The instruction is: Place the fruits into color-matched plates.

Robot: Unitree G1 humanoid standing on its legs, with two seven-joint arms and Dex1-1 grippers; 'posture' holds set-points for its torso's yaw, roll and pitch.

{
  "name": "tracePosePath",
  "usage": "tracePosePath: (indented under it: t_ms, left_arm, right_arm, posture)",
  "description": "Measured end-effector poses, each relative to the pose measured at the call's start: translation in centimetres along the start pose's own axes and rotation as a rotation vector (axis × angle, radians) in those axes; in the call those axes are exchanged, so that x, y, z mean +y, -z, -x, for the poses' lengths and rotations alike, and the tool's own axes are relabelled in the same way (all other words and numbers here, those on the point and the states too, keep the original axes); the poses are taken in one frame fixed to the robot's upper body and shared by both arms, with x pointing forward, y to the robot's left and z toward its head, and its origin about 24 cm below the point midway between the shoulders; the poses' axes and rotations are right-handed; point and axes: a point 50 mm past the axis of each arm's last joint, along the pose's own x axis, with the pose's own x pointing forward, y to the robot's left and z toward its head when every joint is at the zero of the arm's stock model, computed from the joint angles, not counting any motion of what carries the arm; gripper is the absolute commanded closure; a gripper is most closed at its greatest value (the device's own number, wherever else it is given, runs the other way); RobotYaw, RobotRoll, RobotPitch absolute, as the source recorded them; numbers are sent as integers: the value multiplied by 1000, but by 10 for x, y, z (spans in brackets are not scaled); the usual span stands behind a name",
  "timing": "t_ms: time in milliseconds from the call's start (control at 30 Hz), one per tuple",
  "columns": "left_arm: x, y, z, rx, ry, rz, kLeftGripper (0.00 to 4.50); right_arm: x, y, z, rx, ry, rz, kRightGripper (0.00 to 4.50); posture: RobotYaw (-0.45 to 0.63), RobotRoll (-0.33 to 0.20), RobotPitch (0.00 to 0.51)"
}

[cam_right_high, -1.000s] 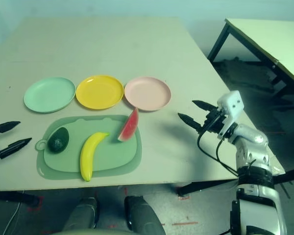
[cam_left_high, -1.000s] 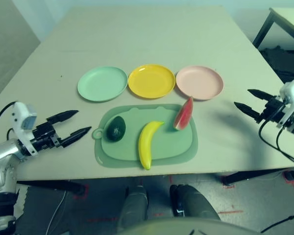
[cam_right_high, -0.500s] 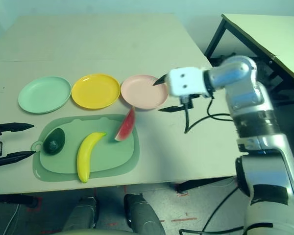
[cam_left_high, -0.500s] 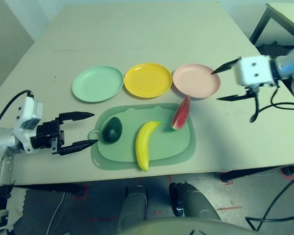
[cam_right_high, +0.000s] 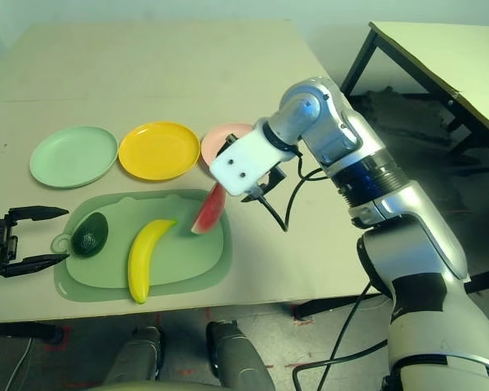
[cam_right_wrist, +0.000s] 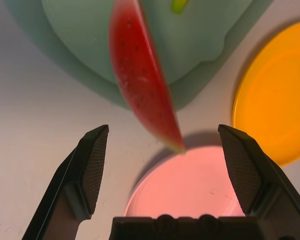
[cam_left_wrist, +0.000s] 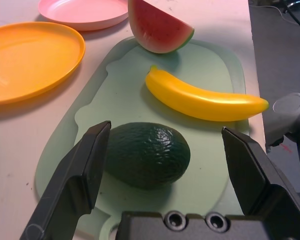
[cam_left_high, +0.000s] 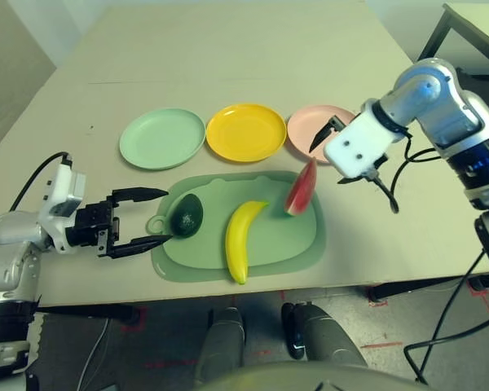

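Red, green-rinded watermelon wedge (cam_left_high: 301,188)

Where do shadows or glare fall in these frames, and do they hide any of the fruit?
Left wrist view: soft shadows lie under the avocado and banana on the mat, and a mild sheen runs along the banana. Right wrist view: a dark patch sits at the pink plate edge by the watermelon wedge tip. Left eye view: even light, faint shadows. No fruit is hidden.

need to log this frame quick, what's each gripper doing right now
Left gripper: open, empty, fingers either side of the avocado.
Right gripper: open, empty, above the watermelon wedge.
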Motion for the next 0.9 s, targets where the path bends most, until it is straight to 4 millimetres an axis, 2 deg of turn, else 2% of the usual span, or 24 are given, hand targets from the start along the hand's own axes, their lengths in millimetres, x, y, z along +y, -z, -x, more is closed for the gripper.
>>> tracePosePath:
  t_ms: [400,600,867,900]
  left_arm:
    - [3,0,-9,6,-1,-14,0]
    - [4,-3,-12,-7,-16,-23,0]
    - [3,-5,-17,-16,-8,-38,0]
    - [3,-6,-17,-16,-9,-39,0]
  right_arm:
    - [-6,0,-46,-22,-73,-12,81]
    - [3,2,-68,-54,-128,-39,81]
    - [8,5,-76,-53,-153,-47,81]
    - [8,5,-77,-53,-152,-46,249]
  posture:
    - [95,0,169]
    - [103,0,173]
    - [103,0,179]
    - [103,0,179]
